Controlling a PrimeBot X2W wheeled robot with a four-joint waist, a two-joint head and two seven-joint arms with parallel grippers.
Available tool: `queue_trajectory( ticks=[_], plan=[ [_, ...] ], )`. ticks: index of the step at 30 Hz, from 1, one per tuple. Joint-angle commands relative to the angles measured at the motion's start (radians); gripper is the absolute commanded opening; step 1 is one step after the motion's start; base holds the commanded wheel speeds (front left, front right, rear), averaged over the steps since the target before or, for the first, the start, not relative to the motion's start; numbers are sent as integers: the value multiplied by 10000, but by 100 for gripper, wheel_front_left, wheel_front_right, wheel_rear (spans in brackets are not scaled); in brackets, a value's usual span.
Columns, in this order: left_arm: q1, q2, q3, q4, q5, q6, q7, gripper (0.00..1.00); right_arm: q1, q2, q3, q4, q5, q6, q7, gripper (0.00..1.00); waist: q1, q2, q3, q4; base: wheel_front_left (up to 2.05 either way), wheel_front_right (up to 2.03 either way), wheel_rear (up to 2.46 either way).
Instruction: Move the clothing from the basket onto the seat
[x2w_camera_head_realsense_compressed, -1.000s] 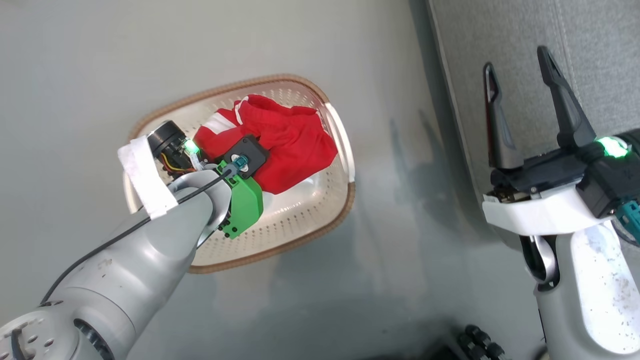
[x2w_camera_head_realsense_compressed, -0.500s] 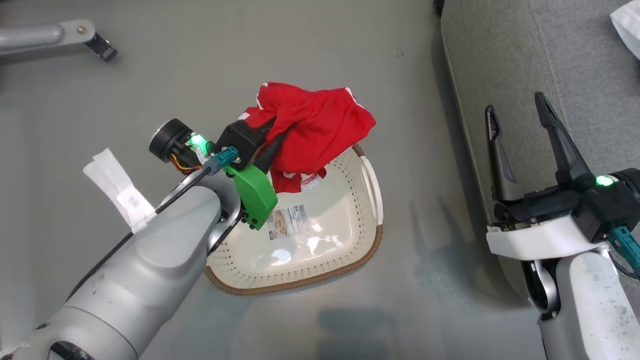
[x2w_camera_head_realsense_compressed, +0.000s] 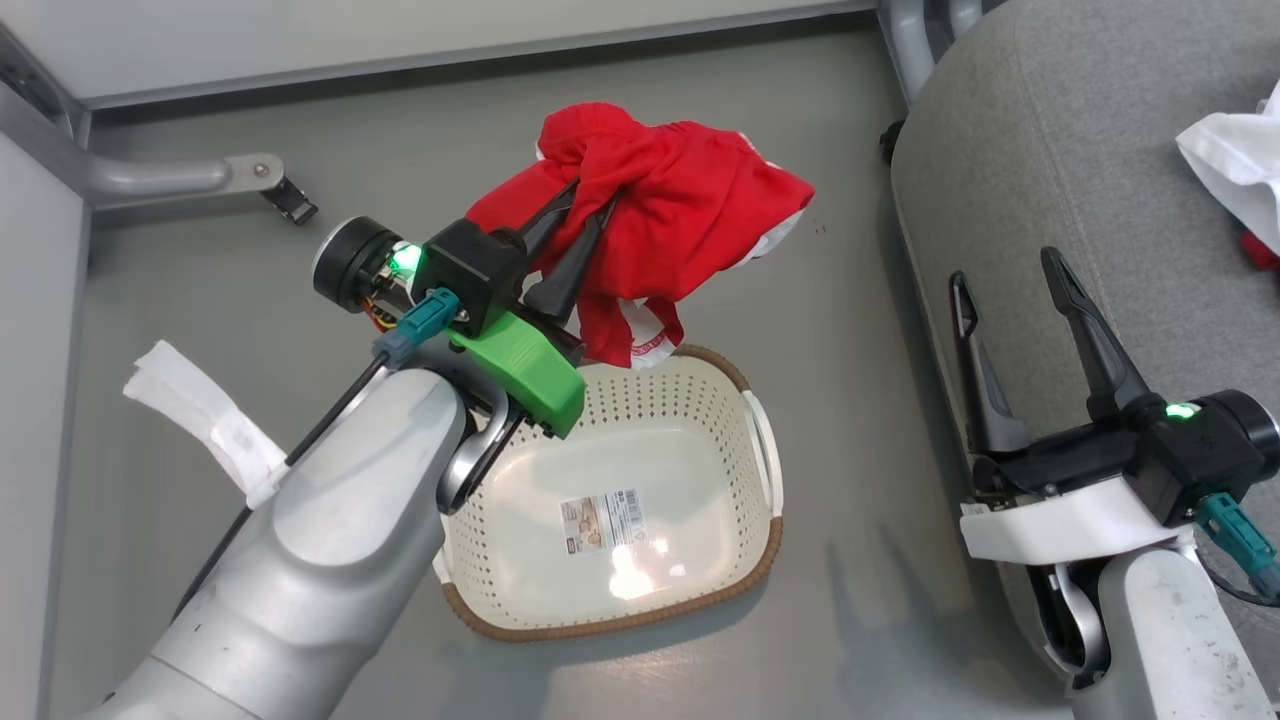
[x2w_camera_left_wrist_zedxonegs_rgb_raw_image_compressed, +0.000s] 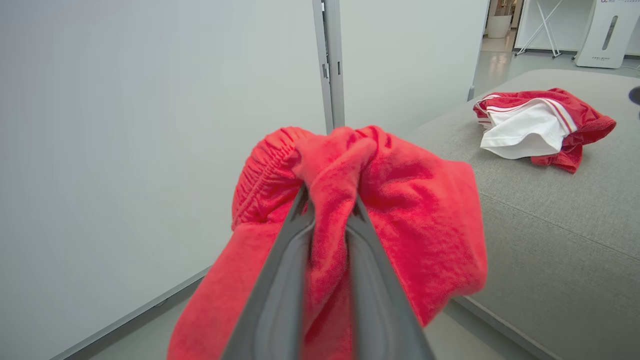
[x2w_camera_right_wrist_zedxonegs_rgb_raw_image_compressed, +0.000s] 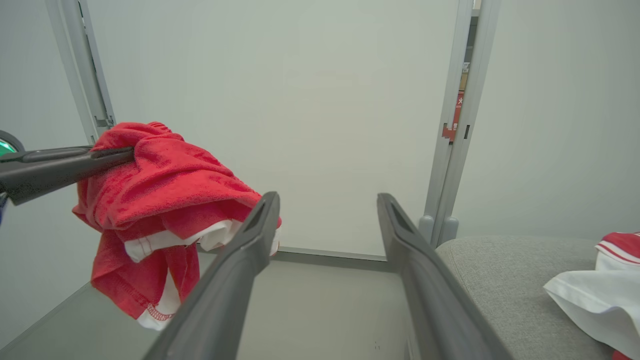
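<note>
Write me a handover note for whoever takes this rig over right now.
Left gripper shut on the red garment, lifted above the basket, short of the seat.
Right gripper open, empty, at the seat's edge.
Basket on the floor, empty.
Done: one red-and-white garment lies on the seat.
Left: carry the held garment over and release.

Left gripper (x2w_camera_head_realsense_compressed: 595, 195) pinched, right gripper (x2w_camera_head_realsense_compressed: 1005, 267) splayed.
</note>
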Motion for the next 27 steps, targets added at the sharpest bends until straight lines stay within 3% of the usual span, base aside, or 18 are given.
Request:
queue_trajectory(
  ticks=[1,10,21,27],
  plan=[
    [183,-53,160,-154,122,25,-34,0,190,-31,26,15,74,-10,-22,100,1,0,-278,40,0,0,0],
    [311,-444,720,-989,480,-27,-34,0,520,-31,124,-9,250,-10,-23,100,1,0,-651,10,0,0,0],
    [299,-594,740,-1234,729,-101,-35,0,693,-31,348,-159,306,-10,-23,100,1,0,-799,2,0,0,0],
    [335,-714,694,-1147,803,-132,-35,0,638,-31,948,-62,309,-10,-23,100,1,0,-852,56,0,0,0]
  ],
)
